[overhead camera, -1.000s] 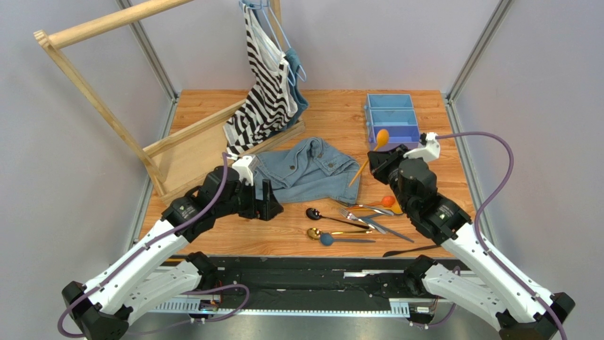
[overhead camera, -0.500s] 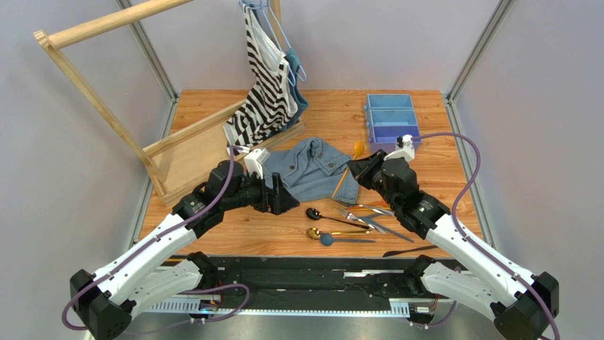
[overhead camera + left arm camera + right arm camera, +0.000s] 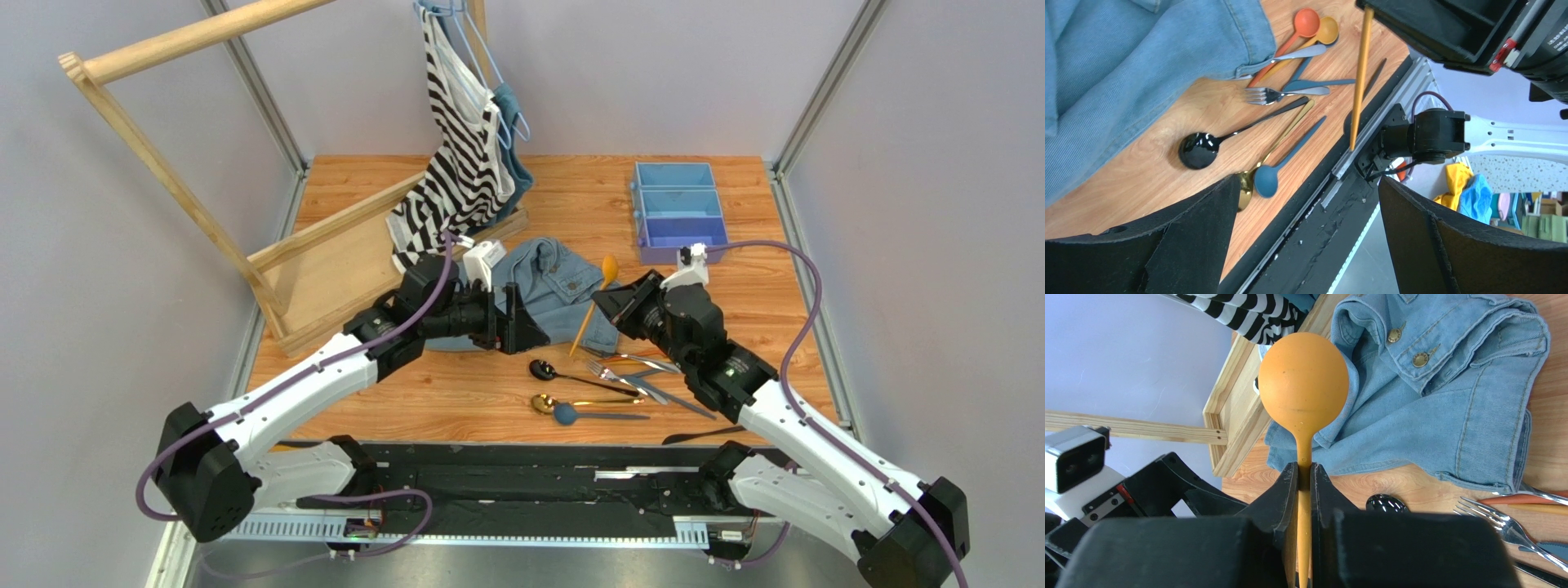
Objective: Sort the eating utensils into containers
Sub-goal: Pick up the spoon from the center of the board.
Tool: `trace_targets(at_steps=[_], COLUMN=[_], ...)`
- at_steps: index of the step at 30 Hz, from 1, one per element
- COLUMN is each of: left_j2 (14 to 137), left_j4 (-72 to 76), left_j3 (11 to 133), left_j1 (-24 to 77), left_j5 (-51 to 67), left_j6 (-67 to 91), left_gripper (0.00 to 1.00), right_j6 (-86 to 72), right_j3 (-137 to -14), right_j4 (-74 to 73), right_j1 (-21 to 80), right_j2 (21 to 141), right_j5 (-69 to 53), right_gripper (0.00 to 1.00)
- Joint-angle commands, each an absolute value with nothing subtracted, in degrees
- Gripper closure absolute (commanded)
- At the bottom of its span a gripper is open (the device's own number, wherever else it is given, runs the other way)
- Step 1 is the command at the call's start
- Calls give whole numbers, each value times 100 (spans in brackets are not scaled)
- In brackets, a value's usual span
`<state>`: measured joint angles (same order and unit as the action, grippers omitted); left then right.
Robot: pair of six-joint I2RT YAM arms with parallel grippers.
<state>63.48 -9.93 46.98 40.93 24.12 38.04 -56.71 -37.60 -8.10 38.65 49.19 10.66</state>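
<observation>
The left gripper (image 3: 525, 331) covers the near left part of the denim jacket (image 3: 558, 276). The right arm (image 3: 724, 368) hides the right end of the cutlery pile (image 3: 613, 380), whose overlapping pieces are partly too small to name. A dark piece (image 3: 699, 434) at the near edge of the table (image 3: 405, 392) runs under that arm; its kind is unclear. The wooden rack (image 3: 160, 159) and the hangers (image 3: 488, 55) are cut off at the far side. In the right wrist view the handle of the yellow spoon (image 3: 1303, 380) vanishes between the fingers (image 3: 1287, 490) of the right gripper (image 3: 1303, 471). In the left wrist view a silver piece (image 3: 1290, 56) has one end tucked under the denim.
</observation>
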Motion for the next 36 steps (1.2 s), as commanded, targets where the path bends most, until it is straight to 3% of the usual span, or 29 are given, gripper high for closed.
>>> trace_targets(at_steps=[1, 6, 10, 17, 20, 26, 27, 30, 33, 36], left_j2=[6696, 7320, 7777, 8174, 8261, 8376, 8376, 8411, 8429, 8367], left_j4=[-554, -633, -633, -510, -413, -369, -378, -413, -501, -580], left_j3=[5290, 5800, 6038, 6108, 6135, 6153, 6152, 6143, 6161, 6143], left_j1=[4297, 4473, 4588, 4755, 4790, 4816, 4816, 4816, 4825, 4816], left_j5=[2426, 2373, 2347, 2276, 2416, 2575, 2566, 2549, 2488, 2251], left_j6=[3604, 3472, 3401, 3410, 3436, 3463, 3454, 3437, 3401, 3392], left_gripper=[9, 11, 20, 25, 35, 71, 80, 94, 100, 100], right_j6=[-5669, -5801, -5880, -6020, -6108, -6144, -6144, -6144, -6109, -6012], right_j3=[-3674, -3621, -3560, -3560, -3551, -3516, -3516, -3489, -3472, -3480], right_j4=[-493, -404, -360, -308, -308, -316, -325, -325, -317, -316], right_j1=[3841, 3832, 3832, 3823, 3823, 3806, 3797, 3762, 3700, 3683], right_j2=[4860, 4983, 4913, 4913, 4913, 4931, 4931, 4913, 4887, 4852], right_j5=[827, 554, 571, 659, 694, 703, 694, 686, 598, 554], right_gripper=[100, 100, 100, 100, 100, 100, 100, 100, 98, 95])
